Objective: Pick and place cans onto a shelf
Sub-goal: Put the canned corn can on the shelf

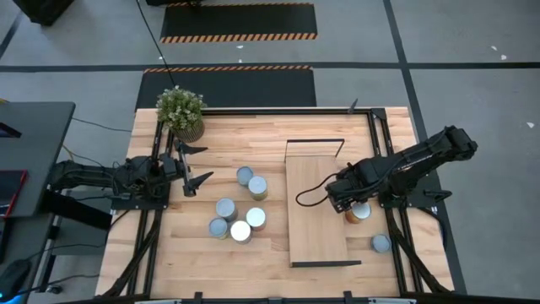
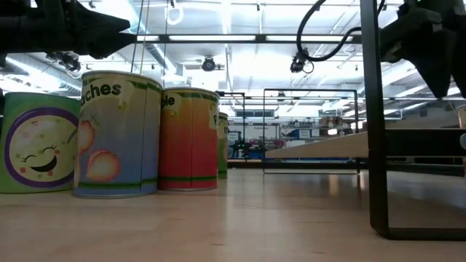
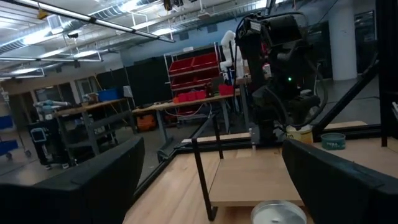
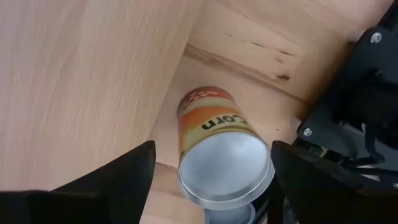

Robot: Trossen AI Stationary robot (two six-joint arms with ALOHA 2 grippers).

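Directly above an orange-and-yellow cylindrical tin can labelled "Corn" [image 4: 217, 146], the right gripper [image 1: 354, 205] hangs with its two dark fingers spread to either side of the can's shiny silver top, clear of its sides. That can stands on the wooden tabletop [image 1: 261, 253] just beside the right edge of the shelf [image 1: 316, 203], a long light-wood board with a thin black metal frame at its ends. A second silver-topped can [image 1: 381, 243] sits nearer the table's front right corner. Six more cans [image 1: 240, 211] cluster left of the shelf. Over at the table's left edge, the left gripper [image 1: 192, 165] waits with its fingers wide apart, near a potted green plant [image 1: 182, 110].
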